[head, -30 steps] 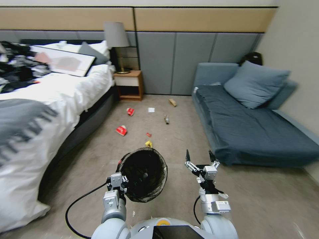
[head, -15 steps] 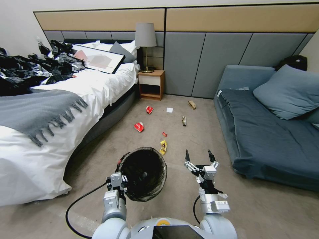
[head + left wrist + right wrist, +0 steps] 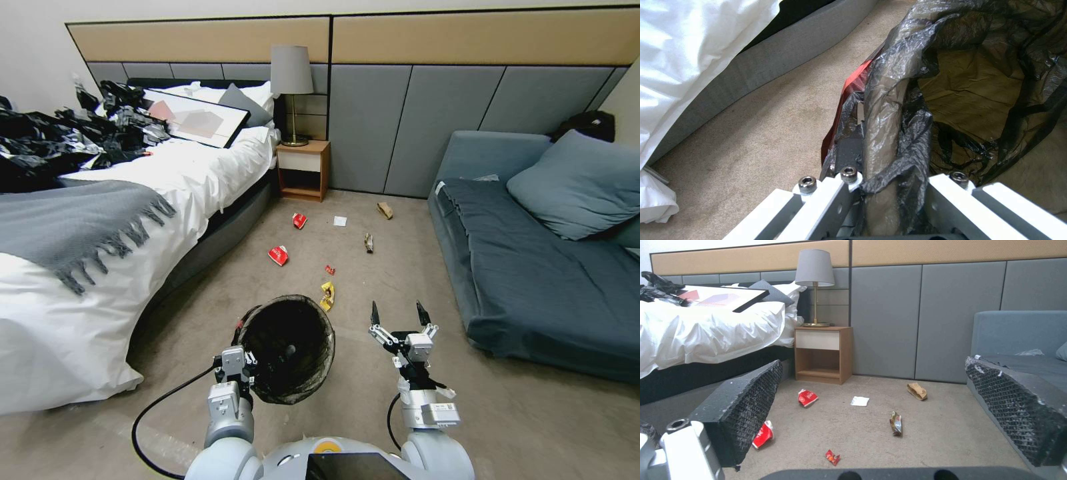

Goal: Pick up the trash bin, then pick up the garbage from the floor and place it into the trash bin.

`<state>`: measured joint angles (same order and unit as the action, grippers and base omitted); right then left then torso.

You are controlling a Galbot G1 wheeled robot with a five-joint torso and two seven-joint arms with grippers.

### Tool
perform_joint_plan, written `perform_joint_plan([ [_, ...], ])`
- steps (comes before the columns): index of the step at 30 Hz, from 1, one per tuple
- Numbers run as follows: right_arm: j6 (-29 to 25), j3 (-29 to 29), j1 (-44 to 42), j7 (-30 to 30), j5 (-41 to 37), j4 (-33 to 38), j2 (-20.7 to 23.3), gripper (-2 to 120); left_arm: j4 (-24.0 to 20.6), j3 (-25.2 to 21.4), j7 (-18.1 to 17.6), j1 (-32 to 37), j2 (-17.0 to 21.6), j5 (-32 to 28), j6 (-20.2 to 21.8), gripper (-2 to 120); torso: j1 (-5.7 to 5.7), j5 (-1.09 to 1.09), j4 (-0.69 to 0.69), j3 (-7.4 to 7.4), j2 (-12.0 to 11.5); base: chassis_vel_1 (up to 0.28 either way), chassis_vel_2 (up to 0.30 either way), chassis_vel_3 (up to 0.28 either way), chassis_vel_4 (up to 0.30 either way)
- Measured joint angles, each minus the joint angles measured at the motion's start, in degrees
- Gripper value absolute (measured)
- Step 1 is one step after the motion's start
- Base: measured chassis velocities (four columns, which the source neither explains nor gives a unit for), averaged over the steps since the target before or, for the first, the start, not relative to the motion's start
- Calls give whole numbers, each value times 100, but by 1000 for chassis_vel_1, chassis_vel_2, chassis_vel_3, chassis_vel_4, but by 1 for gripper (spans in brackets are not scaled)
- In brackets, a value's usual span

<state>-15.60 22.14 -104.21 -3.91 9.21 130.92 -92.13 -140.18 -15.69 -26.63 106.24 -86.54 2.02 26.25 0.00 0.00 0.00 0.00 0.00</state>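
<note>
Nearest to us, our left gripper [image 3: 235, 375] is clamped on the rim of the trash bin [image 3: 288, 347], and the left wrist view shows the black bag [image 3: 889, 110] pinched between the white fingers. We hold the bin clear of the carpet in front of our left side, mouth facing up. Beside it our right gripper [image 3: 398, 322] hangs with its fingers spread wide and nothing between them.

Over the last second our whole view swung round and then settled; from half a second ago to now it hardly shifts. We read that as our turn finishing, with both arms keeping their pose throughout. The litter now lies straight ahead of us.

Just past the bin is a yellow wrapper [image 3: 327, 295], then a small red scrap [image 3: 329, 269] and a red packet [image 3: 279, 255]. Farther on lie a dark wrapper [image 3: 368, 243], another red packet [image 3: 299, 220], a white paper scrap [image 3: 340, 221] and a crumpled brown bag [image 3: 385, 210] near the nightstand [image 3: 303, 169].

Picking up the bin looks done; gathering has not started.
</note>
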Motion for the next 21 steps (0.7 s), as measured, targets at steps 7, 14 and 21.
perform_joint_plan([
  [7, -51, 6, 3, 65, -4, -21, 0, 100, 1, 0, -4, -8, 1, 11, -9, 1, 0, 0, 0, 0, -1, 0, 0, 0, 0],
  [14, -68, 11, -1, 69, -3, -33, 0, 100, 6, 3, -17, -12, 0, 24, -10, 1, 0, 0, 0, 0, 0, -5, 11, 6, -6],
  [21, -69, 8, -4, 69, -6, -37, 0, 100, 8, 1, -19, -13, 13, 25, -14, 1, 0, 0, 0, 0, 0, -104, 101, 99, -88],
])
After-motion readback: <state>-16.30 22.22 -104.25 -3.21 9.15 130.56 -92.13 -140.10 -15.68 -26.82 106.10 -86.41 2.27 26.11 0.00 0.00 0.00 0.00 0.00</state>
